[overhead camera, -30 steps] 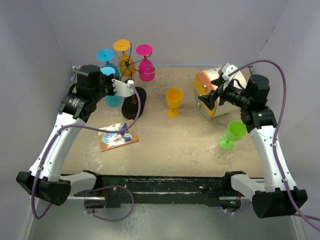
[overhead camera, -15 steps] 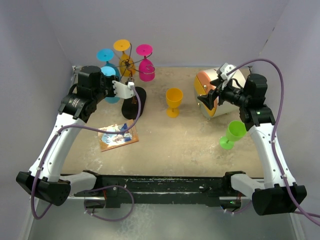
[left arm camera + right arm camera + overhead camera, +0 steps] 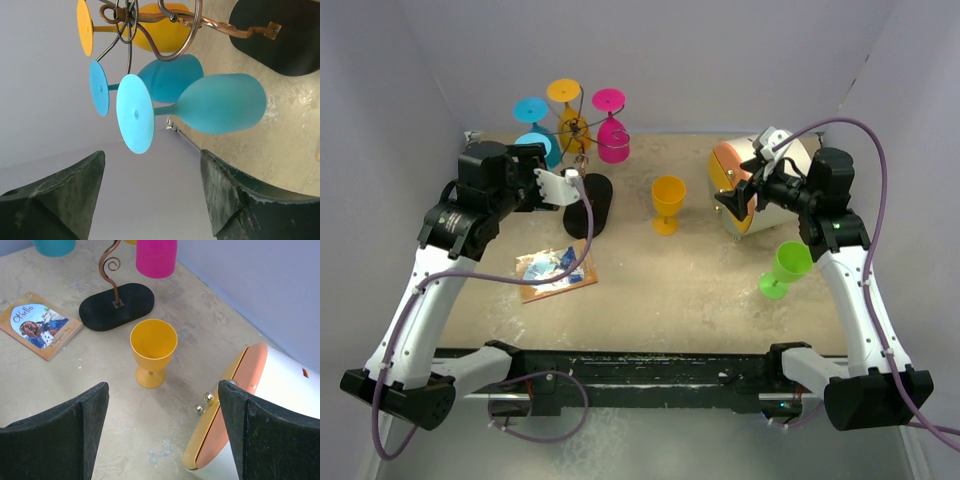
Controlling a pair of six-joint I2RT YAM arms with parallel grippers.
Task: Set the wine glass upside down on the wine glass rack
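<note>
The wine glass rack (image 3: 578, 130) stands at the back left on its black oval base (image 3: 588, 203). Blue, yellow and pink glasses hang from it upside down. In the left wrist view, two blue wine glasses (image 3: 220, 102) hang side by side below the rack's curled wire arms (image 3: 150, 30), with a yellow one behind them. My left gripper (image 3: 565, 183) is open just short of the nearer blue glass, and nothing lies between its fingers (image 3: 235, 200). My right gripper (image 3: 162, 430) is open above the table, facing an upright yellow glass (image 3: 153, 352).
A green glass (image 3: 785, 268) stands by my right arm. A white container with an orange lid (image 3: 750, 185) lies at the back right. A small book (image 3: 557, 272) lies on the table in front of the rack base. Walls close in the back and both sides.
My left gripper has opened and let go of the blue wine glass, which now hangs on the rack. The left arm has drawn back slightly. The right arm has barely moved.
</note>
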